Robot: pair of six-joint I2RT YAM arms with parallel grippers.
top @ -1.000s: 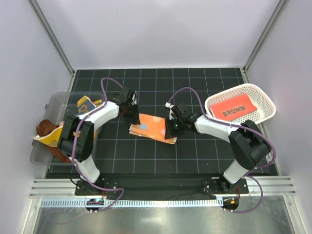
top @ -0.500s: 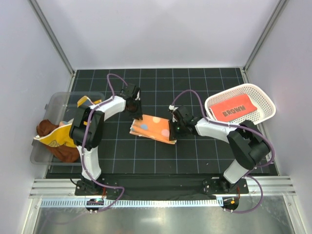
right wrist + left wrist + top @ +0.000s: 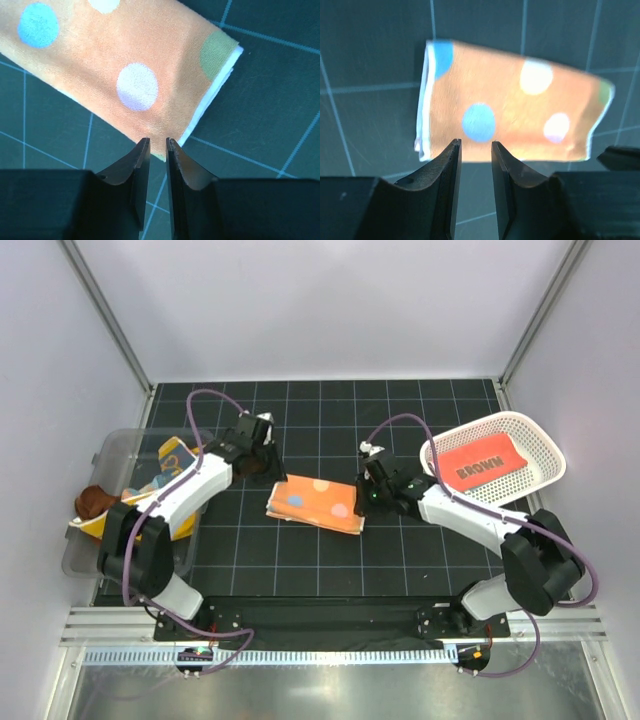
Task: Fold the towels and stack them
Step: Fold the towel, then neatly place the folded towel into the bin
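The orange polka-dot towel (image 3: 315, 503) lay folded flat on the black mat (image 3: 400, 560); the left gripper (image 3: 475, 145) hung just off its left end, jaws partly apart and empty; the right gripper (image 3: 156, 141) stood at its right edge, jaws narrowly apart, gripping nothing; right of it, a red-orange lettered towel (image 3: 482, 462) lay in the white basket (image 3: 540, 445).

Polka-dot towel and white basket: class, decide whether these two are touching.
Apart. The top view shows a stretch of black mat between the polka-dot towel and the white basket.
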